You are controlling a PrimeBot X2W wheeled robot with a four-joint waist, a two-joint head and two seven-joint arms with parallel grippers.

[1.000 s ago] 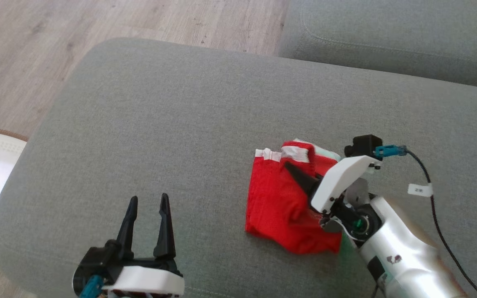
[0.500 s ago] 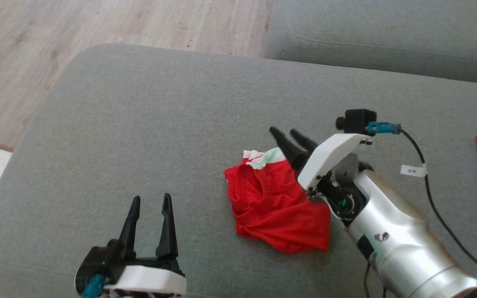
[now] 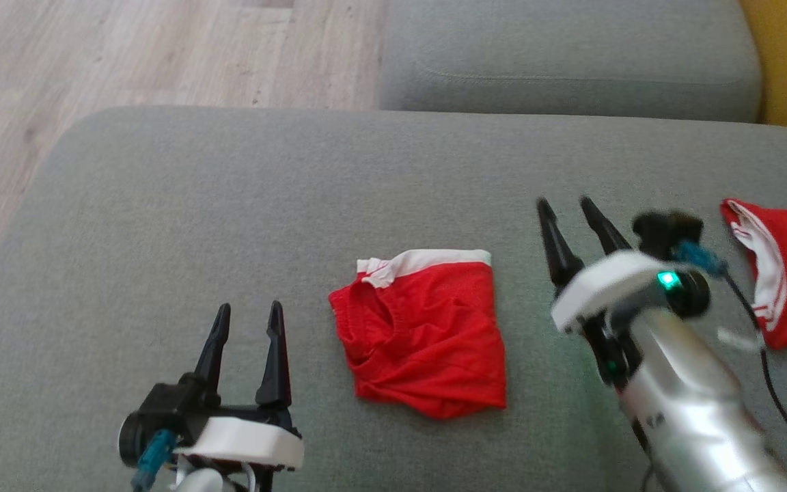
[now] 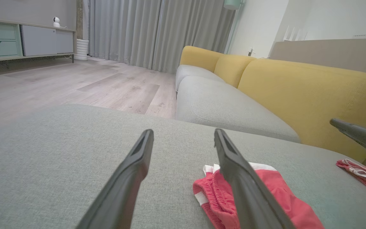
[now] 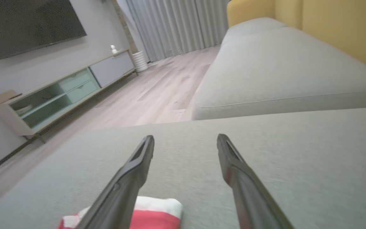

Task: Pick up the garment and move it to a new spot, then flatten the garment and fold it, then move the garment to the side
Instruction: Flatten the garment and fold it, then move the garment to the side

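**Shorts look folded, both grippers empty: which arm does the slide?**

The red shorts (image 3: 424, 331) lie in a compact, roughly square bundle about mid-width on the grey sofa cushion (image 3: 195, 205), closer to its near edge than its far one. The white hem trim runs left-right along the bundle's far side. I'd call the fold done, so what's left is moving them aside.

The left gripper (image 3: 249, 311) sits near the cushion's near edge with its fingers spread and nothing between them. The shorts are off to its right and slightly ahead. The right gripper (image 3: 564, 201) also has its fingers apart and empty. The shorts lie to its left, with its fingertips already beyond the hem line, so it'd have to pull back and swing left.

The bundle sits between the two arms. The right one seems a touch nearer, though it's close. A second red garment (image 3: 786, 273) lies toward the cushion's right end, so I'd push the shorts left to avoid mixing them.
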